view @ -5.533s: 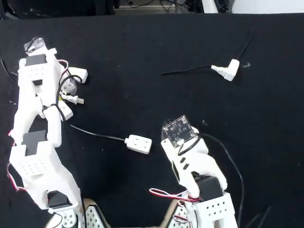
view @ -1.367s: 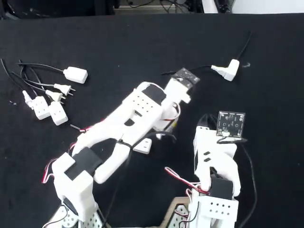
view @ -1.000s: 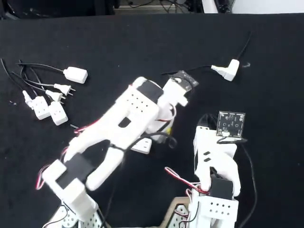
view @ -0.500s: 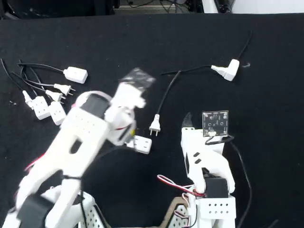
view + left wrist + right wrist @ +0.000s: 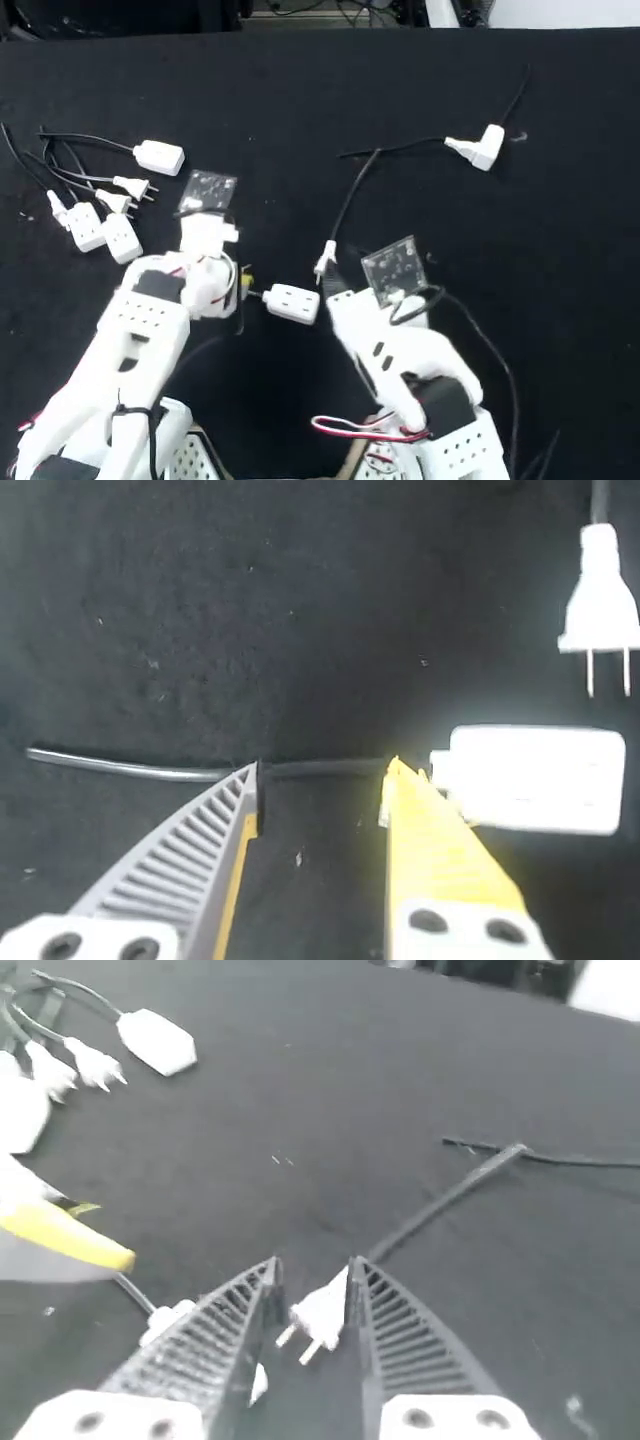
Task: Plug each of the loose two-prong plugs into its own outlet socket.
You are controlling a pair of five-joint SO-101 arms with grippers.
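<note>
High cam is fixed overhead and looks down on the black table (image 5: 300, 90) and both my arms. Left wrist cam sits behind my left gripper (image 5: 320, 775), close, facing down. Right wrist cam sits behind my right gripper (image 5: 312, 1265), low, looking across the table. All three share the plug (image 5: 325, 262).

**Two white arms, mismatched fingers**

Left arm (image 5: 135, 335) and right arm (image 5: 400, 350): white plastic shells with hole grids, black motor blocks at the joints. Each carried a square camera board (image 5: 207, 190) near the wrist. Red-and-white wires (image 5: 350, 425) looped at the right arm's base, and a black cable (image 5: 430, 295) left its wrist. Left gripper (image 5: 320, 775): one grey ribbed finger (image 5: 200, 830), one yellow finger (image 5: 430, 840). Right gripper (image 5: 310, 1278): both fingers dark grey, ribbed. White finger bases had round screw holes (image 5: 430, 920).
</note>
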